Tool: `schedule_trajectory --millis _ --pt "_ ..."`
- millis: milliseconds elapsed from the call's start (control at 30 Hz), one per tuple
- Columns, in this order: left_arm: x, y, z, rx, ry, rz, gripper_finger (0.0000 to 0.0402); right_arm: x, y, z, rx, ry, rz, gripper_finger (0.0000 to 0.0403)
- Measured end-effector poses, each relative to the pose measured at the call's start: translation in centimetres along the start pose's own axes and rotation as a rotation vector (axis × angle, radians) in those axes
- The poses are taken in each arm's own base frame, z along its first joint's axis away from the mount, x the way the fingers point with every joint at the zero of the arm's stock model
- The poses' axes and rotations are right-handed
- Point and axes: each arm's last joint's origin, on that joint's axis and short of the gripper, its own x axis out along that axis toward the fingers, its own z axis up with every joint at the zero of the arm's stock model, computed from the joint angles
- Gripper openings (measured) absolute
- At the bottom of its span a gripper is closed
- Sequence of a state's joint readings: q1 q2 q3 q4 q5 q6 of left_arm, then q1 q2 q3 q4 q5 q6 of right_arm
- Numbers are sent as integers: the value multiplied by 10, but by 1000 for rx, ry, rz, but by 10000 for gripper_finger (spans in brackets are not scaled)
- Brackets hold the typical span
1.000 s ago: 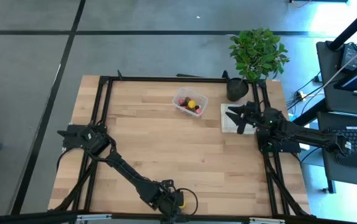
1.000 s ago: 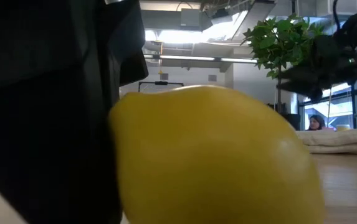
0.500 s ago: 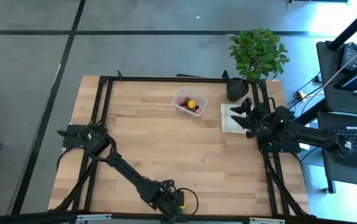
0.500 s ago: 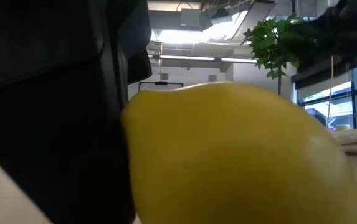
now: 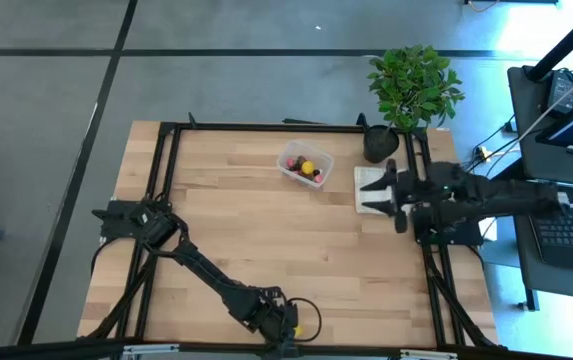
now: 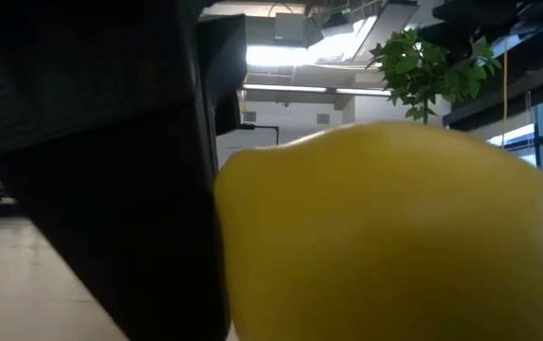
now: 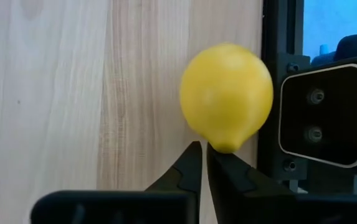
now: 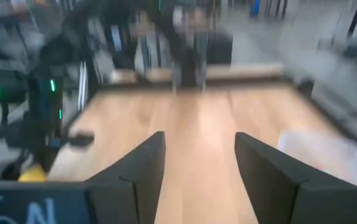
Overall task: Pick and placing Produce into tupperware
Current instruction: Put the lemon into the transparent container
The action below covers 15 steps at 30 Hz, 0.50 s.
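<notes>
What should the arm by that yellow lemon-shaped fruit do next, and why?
Probably open its fingers. The left gripper is shut, its tips just touching the yellow lemon-shaped fruit at the table's near edge without holding it, so it cannot grasp yet.

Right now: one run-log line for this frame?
left gripper: shut, empty, tips at lemon, near table edge | right gripper: open, empty, over cloth | tupperware: holds produce

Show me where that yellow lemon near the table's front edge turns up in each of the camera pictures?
High view: the lemon sits at the near table edge, beside the left gripper.
Low view: the lemon fills most of the picture, very close.
Left wrist view: the lemon lies just past the shut fingertips, on the wood.
Right wrist view: a small yellow blur far off is probably it.
Shared landmark: the left arm's dark gripper beside the lemon.
</notes>
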<state>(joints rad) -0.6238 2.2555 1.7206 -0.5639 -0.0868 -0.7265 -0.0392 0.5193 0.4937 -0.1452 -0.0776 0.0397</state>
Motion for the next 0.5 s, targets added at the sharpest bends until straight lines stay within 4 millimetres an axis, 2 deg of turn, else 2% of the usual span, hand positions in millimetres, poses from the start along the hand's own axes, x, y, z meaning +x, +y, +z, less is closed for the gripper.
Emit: schedule_trajectory --millis 267,500 --pt "0 1 0 -5 4 0 24 45 28 0 55 386 -15 195" --pt "0 -2 -2 -8 5 -2 5 87 68 -19 118 593 38 195"
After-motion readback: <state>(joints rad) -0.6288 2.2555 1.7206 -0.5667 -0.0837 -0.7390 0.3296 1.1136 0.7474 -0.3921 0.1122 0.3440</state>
